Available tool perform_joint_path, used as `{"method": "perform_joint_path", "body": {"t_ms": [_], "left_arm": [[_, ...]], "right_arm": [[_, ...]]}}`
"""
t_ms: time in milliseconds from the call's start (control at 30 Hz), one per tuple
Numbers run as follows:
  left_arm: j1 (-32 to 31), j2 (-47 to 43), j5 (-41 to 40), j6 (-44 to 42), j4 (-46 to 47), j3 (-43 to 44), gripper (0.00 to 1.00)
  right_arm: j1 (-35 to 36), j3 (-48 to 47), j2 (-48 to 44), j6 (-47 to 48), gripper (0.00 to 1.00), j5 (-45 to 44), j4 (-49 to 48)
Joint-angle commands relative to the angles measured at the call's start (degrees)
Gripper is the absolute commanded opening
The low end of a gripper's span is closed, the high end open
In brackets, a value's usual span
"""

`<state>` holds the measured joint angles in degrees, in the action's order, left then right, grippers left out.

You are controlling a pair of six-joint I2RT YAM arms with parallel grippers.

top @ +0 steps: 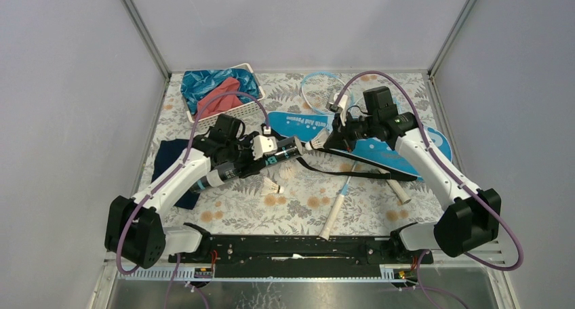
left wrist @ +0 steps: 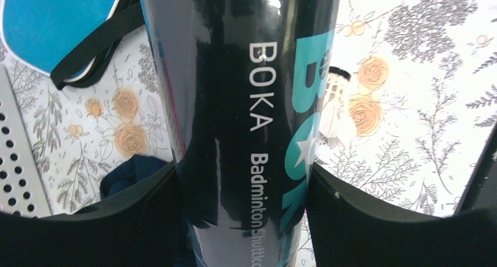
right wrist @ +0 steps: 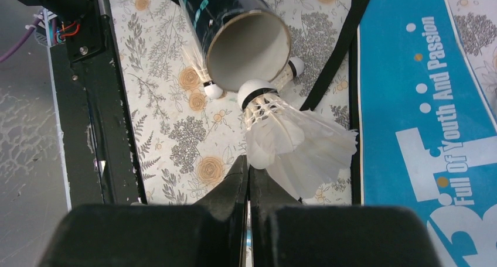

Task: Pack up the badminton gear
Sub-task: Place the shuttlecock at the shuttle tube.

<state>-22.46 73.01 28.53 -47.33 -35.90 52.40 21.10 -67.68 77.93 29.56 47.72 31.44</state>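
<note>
The desk (top: 237, 217) is closed in by grey walls (top: 68, 85) on the left, far and right sides. A black rail (top: 291, 248) runs along its near edge. We find the most free room on the flowered surface in the near middle, between the two arms. A white basket (top: 237, 112) takes the far left corner, and a navy cloth (top: 169, 163) lies near the left edge.

The left claw (top: 270, 153) grasps the long black tube (top: 234, 170) and holds it slanted over the desk, its open mouth toward the right arm. The right claw (right wrist: 247, 182) is clenched on the feather edge of the held shuttlecock (right wrist: 296, 141). Its cork head is just at the rim of the mouth; we cannot tell if they touch. Two loose shuttlecocks (top: 272, 187) lie on the desk near the tube.

The blue racket bag (top: 400, 153) lies right of centre, and its black strap (top: 339, 168) trails toward the middle. One white racket handle (top: 333, 214) and a second handle (top: 400, 192) point to the near side. A light-blue racket frame (top: 319, 75) shows beyond the bag's far edge.

On the tube we read "BOKA" and "Badminton Shuttlc", the rest cut off; this is clear only in the left wrist view. On the bag we read "Full Of Youth And Passion", best in the right wrist view. Only that view looks into the tube's pale inside. Only the top view shows the whole basket and the racket parts.
</note>
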Motion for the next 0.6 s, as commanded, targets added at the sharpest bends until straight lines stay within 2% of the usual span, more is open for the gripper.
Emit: {"method": "perform_joint_path", "body": {"t_ms": [0,567], "left_arm": [[-1.0,-0.7,5.4,-1.4,0.7,2.5,0.17],[-4.0,2.7,7.3,1.8,0.7,6.9,0.11]], "right_arm": [[0.8,-3.9,-1.1,2.9,0.0,3.7,3.3],[6.1,-6.6,1.1,1.3,0.0,5.0,3.4]]}}
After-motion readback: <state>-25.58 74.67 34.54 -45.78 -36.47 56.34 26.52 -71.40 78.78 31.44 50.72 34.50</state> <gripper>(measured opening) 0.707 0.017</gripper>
